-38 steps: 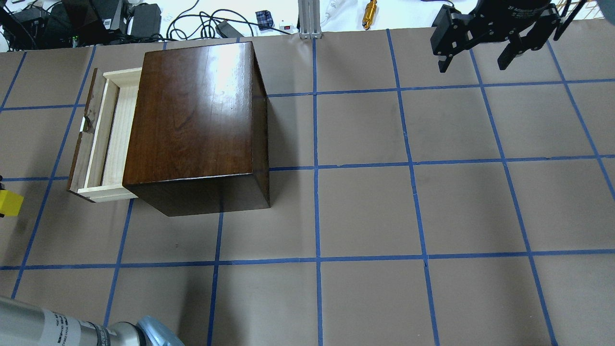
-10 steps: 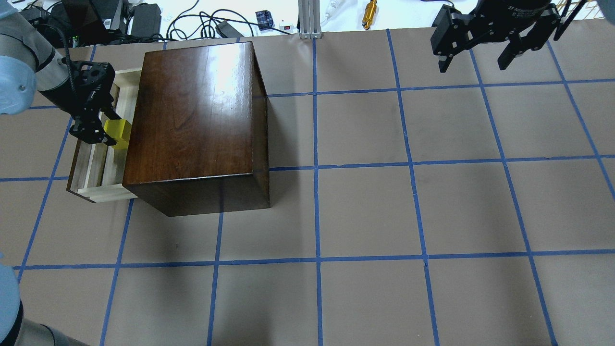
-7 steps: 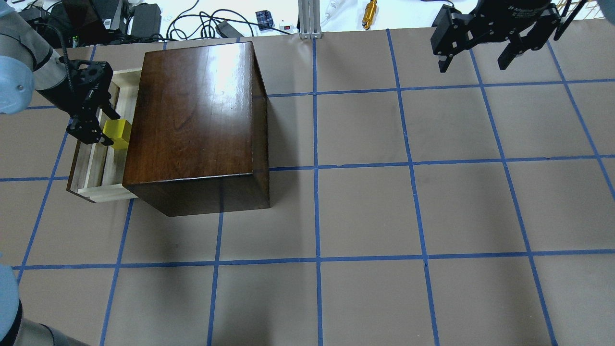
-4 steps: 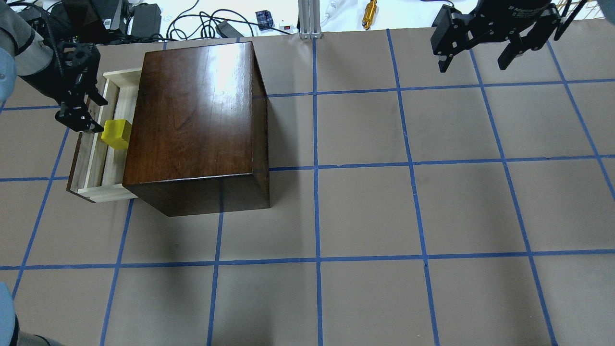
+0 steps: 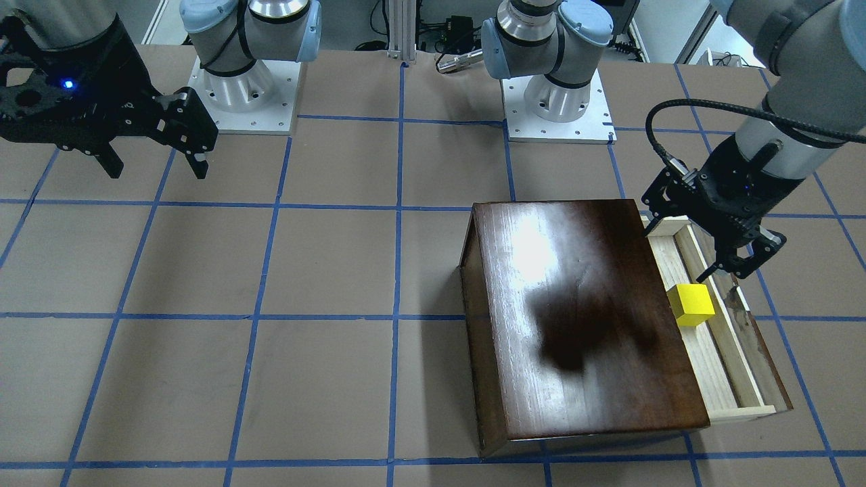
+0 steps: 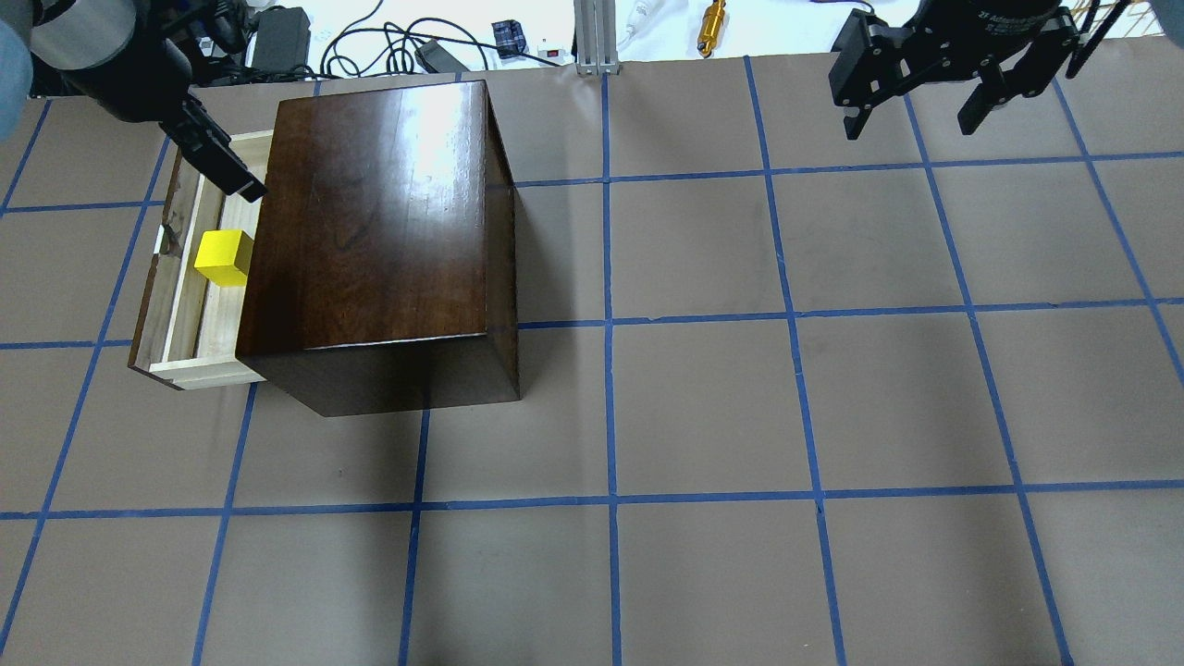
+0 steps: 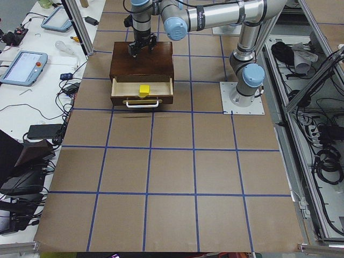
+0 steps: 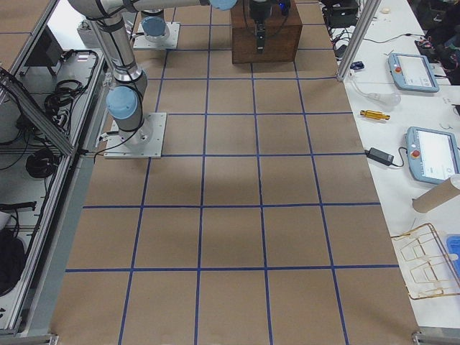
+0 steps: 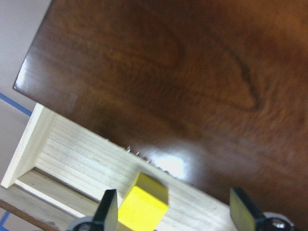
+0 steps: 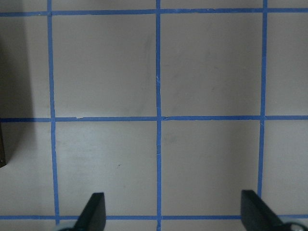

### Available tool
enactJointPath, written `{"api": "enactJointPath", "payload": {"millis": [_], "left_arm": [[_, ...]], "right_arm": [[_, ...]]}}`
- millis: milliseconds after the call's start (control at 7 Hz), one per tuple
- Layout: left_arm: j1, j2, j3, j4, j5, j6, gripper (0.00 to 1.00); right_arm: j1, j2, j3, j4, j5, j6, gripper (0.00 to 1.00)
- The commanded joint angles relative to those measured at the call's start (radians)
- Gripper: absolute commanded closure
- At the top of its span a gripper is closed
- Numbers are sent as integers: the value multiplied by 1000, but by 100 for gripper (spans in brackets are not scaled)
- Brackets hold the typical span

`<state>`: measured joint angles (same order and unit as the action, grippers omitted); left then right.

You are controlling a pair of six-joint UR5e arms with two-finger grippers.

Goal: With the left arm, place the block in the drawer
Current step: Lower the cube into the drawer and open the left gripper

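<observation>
**front-facing view:** block sits on the pale floor of drawer, tight vs. the box edge, approx. mid-length. left arm: left jaws spread wide, holding nothing, above the drawer's robot-side end, apart from block. right jaws: spread, empty, well apart over bare surface.

**overhead view:** block inside drawer walls, flat, not riding the rim. one left finger shows over the drawer's far corner, nr box top.

**left side view:** drawer pulled out, block approx. centred in it.

**right side view:** too small to add anything.

**left wrist view:** block low in frame betw. the two left fingertips, neither touching. box top fills the rest.

**right wrist view:** only taped surface betw. right fingertips.

**judgement:** placing looks done; step in hand = retreat. to do it well:
- go up first, no sideways sweep til clear of box edge & drawer wall
- leave jaws spread so nothing catches the block
</observation>
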<state>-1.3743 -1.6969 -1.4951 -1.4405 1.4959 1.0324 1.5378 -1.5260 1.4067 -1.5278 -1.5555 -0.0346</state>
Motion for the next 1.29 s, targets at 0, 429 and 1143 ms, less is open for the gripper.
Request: {"api": "enactJointPath", "payload": {"millis": [0,429,1143], "left_arm": [[-44,22,1,-9,0,-342,3],[-124,65,-8,-43,17,-613,0],[-150,124,-63,-57,56,-1074,0]], "right_arm": [[1,0,0,0,0,-1,0],[-1,0,0,0,0,-1,0],[1,1,0,0,-2,-1,0]]}}
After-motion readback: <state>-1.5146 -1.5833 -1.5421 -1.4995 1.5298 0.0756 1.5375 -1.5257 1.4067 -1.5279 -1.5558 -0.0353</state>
